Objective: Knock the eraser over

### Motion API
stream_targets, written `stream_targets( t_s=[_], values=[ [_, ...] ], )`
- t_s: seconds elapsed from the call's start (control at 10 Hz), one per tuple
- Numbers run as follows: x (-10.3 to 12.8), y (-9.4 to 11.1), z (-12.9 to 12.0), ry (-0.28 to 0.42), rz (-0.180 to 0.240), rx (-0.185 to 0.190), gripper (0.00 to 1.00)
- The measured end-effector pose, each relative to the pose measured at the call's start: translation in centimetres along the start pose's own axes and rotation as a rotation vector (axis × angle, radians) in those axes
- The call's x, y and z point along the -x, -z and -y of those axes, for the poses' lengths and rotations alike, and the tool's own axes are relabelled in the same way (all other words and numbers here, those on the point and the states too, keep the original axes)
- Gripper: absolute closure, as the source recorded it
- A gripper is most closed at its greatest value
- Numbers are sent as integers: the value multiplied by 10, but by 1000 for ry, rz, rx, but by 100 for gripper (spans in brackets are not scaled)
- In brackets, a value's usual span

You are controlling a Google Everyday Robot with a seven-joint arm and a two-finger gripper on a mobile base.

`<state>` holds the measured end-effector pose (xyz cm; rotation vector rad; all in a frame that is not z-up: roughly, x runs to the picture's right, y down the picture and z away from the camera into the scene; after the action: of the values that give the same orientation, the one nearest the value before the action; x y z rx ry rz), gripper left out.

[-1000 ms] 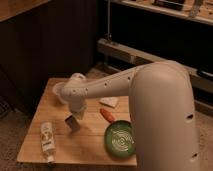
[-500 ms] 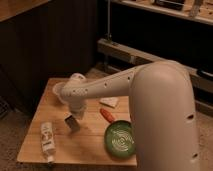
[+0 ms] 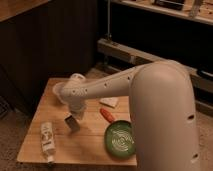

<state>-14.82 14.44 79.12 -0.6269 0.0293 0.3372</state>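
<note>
The eraser (image 3: 71, 123), a small dark block with a lighter grey face, is seen tilted against the background of the wooden table (image 3: 35, 116), left of centre. My gripper (image 3: 76, 113) hangs from the white arm just above and slightly right of the eraser, very close to it or touching it; I cannot tell which. The arm reaches in from the lower right and hides part of the table behind it.
A white labelled bottle (image 3: 47, 140) lies near the front left corner. A green bowl (image 3: 120, 139) sits at the front right. An orange-red object (image 3: 106, 115) and a pale flat block (image 3: 110, 101) lie right of the gripper. A dark shelf unit stands behind.
</note>
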Motion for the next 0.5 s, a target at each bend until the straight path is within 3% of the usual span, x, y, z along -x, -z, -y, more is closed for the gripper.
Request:
stream_targets(
  t_s=[0.5],
  values=[
    [0, -1, -2, 3, 1, -3, 100]
  ],
)
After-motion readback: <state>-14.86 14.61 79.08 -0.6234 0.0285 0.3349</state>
